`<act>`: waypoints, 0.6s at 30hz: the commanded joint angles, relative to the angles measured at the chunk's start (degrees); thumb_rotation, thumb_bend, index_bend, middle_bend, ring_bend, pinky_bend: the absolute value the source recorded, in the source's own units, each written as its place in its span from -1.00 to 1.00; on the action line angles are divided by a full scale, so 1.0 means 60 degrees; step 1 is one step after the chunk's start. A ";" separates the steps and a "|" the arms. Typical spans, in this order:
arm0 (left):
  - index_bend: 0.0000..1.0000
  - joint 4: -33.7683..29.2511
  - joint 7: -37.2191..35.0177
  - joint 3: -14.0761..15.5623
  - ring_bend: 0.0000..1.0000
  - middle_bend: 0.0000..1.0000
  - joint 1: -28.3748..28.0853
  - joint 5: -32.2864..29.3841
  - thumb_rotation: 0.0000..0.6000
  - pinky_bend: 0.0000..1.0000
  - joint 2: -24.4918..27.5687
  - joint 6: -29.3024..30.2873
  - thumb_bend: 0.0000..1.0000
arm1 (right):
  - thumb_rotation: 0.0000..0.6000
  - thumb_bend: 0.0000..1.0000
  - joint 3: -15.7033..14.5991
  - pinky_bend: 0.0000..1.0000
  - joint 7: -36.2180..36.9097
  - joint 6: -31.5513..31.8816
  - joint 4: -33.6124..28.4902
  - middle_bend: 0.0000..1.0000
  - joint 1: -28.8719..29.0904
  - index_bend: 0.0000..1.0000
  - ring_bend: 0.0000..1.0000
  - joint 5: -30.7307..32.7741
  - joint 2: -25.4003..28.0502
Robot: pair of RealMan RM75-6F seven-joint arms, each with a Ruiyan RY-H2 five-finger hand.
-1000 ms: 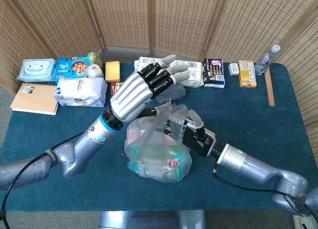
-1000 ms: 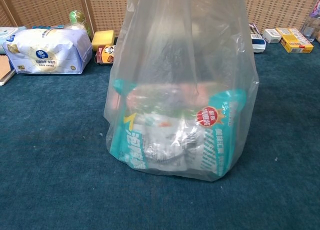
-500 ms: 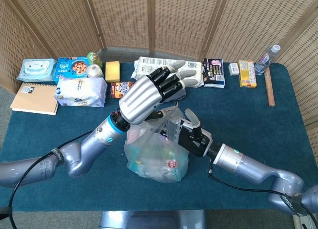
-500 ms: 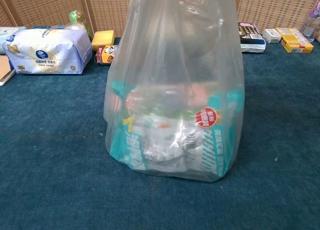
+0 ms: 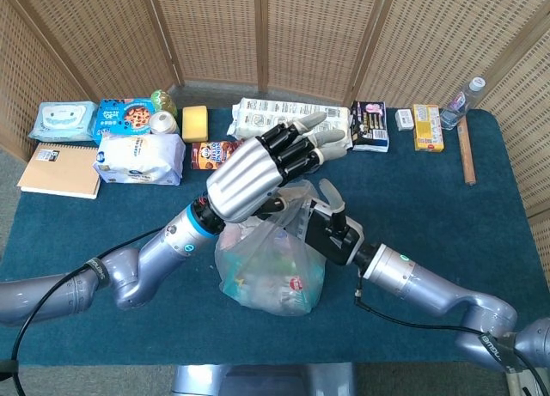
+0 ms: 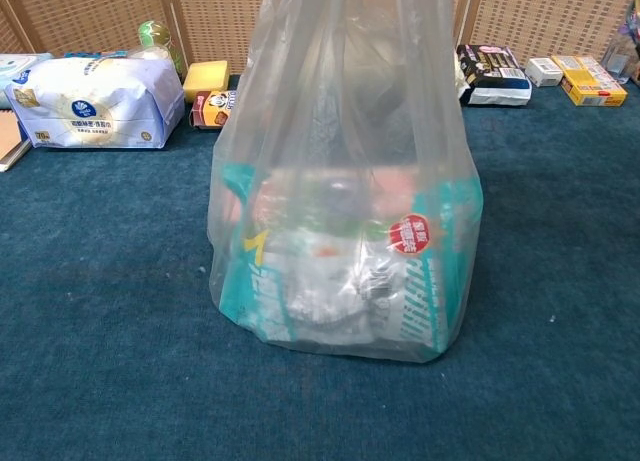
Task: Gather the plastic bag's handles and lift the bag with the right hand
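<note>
Bag (image 6: 345, 231) drawn narrower, right robot hand (image 5: 329, 228) open at the bag's top; left robot hand (image 5: 258, 168) spread, empty.

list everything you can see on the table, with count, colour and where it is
clear plastic bag: 1, transparent with teal packets inside, table centre
white tissue pack: 1, white and blue, left
tan notebook: 1, far left edge
blue snack bag: 1, back left
pale blue wipes pack: 1, back left corner
yellow sponge: 1, back
yellow box: 1, back right
clear water bottle: 1, back right corner
wooden stick: 1, right edge
left hand: silver, above the bag
right hand: at the bag's top
</note>
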 commanded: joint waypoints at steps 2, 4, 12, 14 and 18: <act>-0.77 -0.0065 0.0148 0.0002 -0.93 -0.72 0.0018 -0.0032 1.00 -0.63 0.0148 -0.0082 -0.76 | -0.78 -0.67 0.0096 -1.00 -0.0118 -0.0109 -0.0050 -0.72 -0.0022 -0.79 -0.99 0.0096 -0.0060; -0.82 -0.0062 0.0243 -0.0018 -0.95 -0.74 0.0031 -0.0037 1.00 -0.64 0.0200 -0.0062 -0.82 | -0.78 -0.67 0.0123 -1.00 -0.0170 -0.0159 -0.0061 -0.72 -0.0031 -0.79 -0.99 0.0104 -0.0080; -0.96 -0.0133 0.0664 -0.0075 -1.00 -0.82 0.0066 -0.0247 1.00 -0.68 0.0199 -0.0041 -1.00 | -0.78 -0.67 0.0220 -1.00 -0.0278 -0.0290 -0.0111 -0.72 -0.0081 -0.79 -0.99 0.0049 -0.0138; -1.00 -0.0140 0.0793 -0.0125 -1.00 -0.85 0.0073 -0.0318 1.00 -0.69 0.0163 0.0012 -1.00 | -0.78 -0.67 0.0237 -1.00 -0.0288 -0.0299 -0.0112 -0.72 -0.0104 -0.79 -0.99 0.0052 -0.0135; -1.00 -0.0221 0.1137 -0.0242 -1.00 -0.89 0.0064 -0.0576 1.00 -0.70 0.0197 -0.0045 -1.00 | -0.78 -0.67 0.0251 -1.00 -0.0308 -0.0343 -0.0107 -0.72 -0.0140 -0.79 -0.99 0.0003 -0.0129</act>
